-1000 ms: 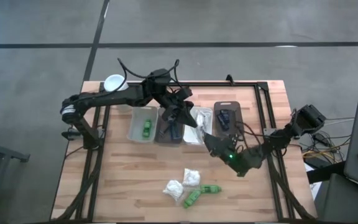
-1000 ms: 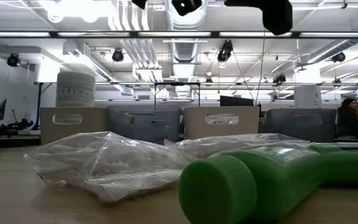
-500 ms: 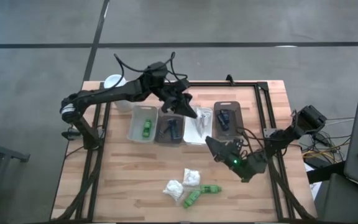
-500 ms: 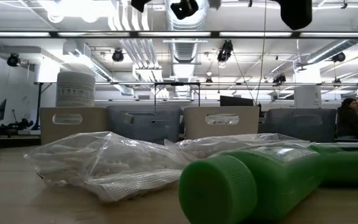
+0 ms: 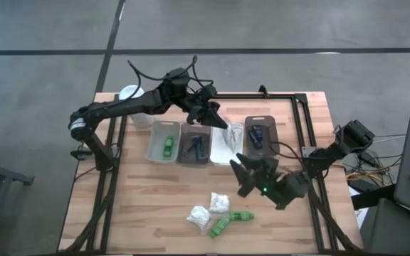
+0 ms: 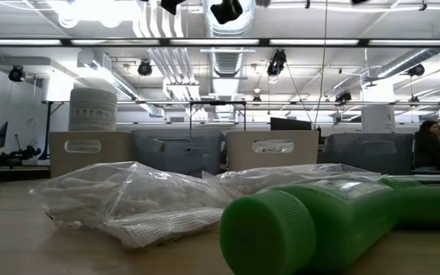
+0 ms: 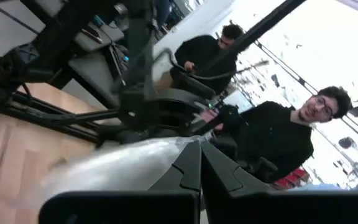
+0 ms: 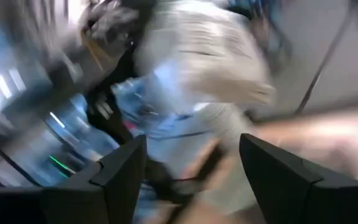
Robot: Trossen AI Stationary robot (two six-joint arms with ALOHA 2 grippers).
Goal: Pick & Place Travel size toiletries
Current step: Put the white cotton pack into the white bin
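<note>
Clear crinkled bag of white puffs [image 5: 228,135] pinched in the closed left gripper [image 5: 214,121], hanging over the trays [image 5: 164,130], right gripper [image 5: 242,174] fingers spread and holding nothing, white puffs [image 5: 208,208] and green bottles [image 5: 230,221] on the table toward the near edge

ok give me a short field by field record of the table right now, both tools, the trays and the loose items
left tool: shut, above the trays' far side, pinching a clear bag
right tool: open, above the table, near the trays
trays: four in a row; one holds a green bottle
loose items: two white puffs, two green bottles at the near edge
</note>
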